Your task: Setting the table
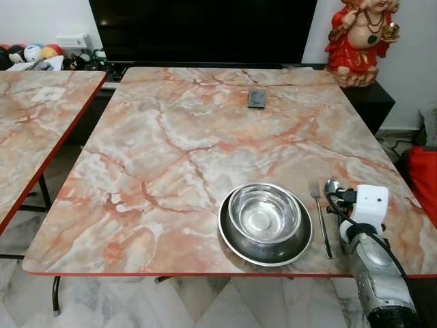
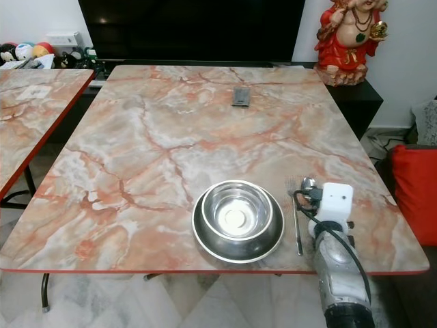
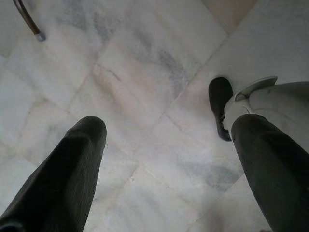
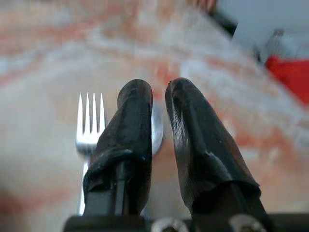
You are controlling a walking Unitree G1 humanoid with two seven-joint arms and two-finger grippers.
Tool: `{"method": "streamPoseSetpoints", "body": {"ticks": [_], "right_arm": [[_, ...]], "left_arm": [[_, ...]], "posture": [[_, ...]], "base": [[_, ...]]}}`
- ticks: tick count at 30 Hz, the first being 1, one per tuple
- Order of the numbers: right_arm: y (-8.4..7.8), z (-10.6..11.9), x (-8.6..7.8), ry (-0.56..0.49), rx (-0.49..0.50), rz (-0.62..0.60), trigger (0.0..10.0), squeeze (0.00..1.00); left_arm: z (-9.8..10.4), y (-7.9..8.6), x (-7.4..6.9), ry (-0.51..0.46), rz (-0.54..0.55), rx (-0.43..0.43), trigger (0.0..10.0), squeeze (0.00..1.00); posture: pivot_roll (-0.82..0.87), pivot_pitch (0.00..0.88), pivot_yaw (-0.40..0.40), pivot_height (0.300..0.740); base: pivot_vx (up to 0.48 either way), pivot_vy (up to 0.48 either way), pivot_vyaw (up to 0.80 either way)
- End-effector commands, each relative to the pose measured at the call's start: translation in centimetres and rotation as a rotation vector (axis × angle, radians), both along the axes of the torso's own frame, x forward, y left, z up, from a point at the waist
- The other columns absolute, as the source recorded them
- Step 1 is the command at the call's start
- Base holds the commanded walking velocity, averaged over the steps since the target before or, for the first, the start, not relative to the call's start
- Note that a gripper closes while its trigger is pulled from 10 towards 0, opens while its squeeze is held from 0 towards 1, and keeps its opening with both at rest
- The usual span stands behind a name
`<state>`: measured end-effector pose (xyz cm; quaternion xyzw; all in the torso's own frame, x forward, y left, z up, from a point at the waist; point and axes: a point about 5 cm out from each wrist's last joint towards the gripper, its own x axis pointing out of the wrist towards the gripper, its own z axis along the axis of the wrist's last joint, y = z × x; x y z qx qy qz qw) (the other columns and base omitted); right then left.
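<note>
A steel bowl (image 1: 264, 212) sits inside a steel plate (image 1: 235, 244) near the front edge of the marble table (image 1: 171, 137). Just right of the plate lies a fork (image 1: 319, 219), tines pointing away from me. A spoon (image 1: 332, 186) lies beside the fork, its handle hidden under my right arm. My right gripper (image 4: 159, 87) is low over the table with its fingers (image 4: 133, 125) nearly together above the spoon; the spoon's bowl (image 4: 157, 128) shows past them. My left gripper (image 3: 169, 125) hangs open over the floor.
A small dark device (image 1: 257, 98) lies at the table's far side. A red statue (image 1: 358, 37) stands at the back right, beside a dark screen (image 1: 205, 27). A second marble table (image 1: 34, 116) stands to the left, a red cushion (image 1: 423, 181) to the right.
</note>
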<state>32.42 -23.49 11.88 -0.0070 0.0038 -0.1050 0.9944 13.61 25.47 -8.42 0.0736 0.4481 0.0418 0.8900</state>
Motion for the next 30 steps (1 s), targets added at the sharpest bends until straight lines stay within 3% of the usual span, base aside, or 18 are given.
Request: {"method": "streamPoseSetpoints", "body": {"ticks": [1,4,8,12,14,30], "right_arm": [[0.3,0.5,-0.4,-0.046,0.014,0.006,10.0,0.0],[1.6,0.5,-1.3,-0.081,0.018,0.052,10.0,0.0],[1.8,0.9,-1.9,-0.128,0.013,0.058,10.0,0.0],[1.4,1.6,-1.7,-0.173,0.023,0.027,10.0,0.0],[1.9,1.6,-1.8,-0.163,-0.048,0.061,10.0,0.0],[4.3,2.6,-2.2,-0.241,-0.05,0.151,10.0,0.0]], "left_arm": [[-0.2,-0.2,-0.5,0.017,0.004,-0.004,10.0,0.0],[-0.2,-0.1,-0.4,0.004,0.013,0.0,10.0,0.0],[-0.1,0.1,-0.3,-0.001,0.014,0.003,10.0,0.0],[0.0,0.2,-0.3,0.003,0.015,0.0,10.0,0.0],[0.0,0.2,-0.2,0.0,0.019,-0.006,10.0,0.0],[-0.2,-0.5,0.0,0.007,0.019,-0.023,10.0,0.0]], "posture": [[-0.01,0.105,-0.004,0.74],[-0.01,0.093,-0.008,0.74],[-0.01,0.081,-0.007,0.74],[-0.03,0.055,-0.006,0.74],[-0.02,0.042,-0.011,0.74],[-0.01,0.005,-0.01,0.74]], "base": [[0.0,0.0,0.0],[0.0,0.0,0.0],[0.0,0.0,0.0],[0.0,0.0,0.0],[0.0,0.0,0.0],[0.0,0.0,0.0]]}}
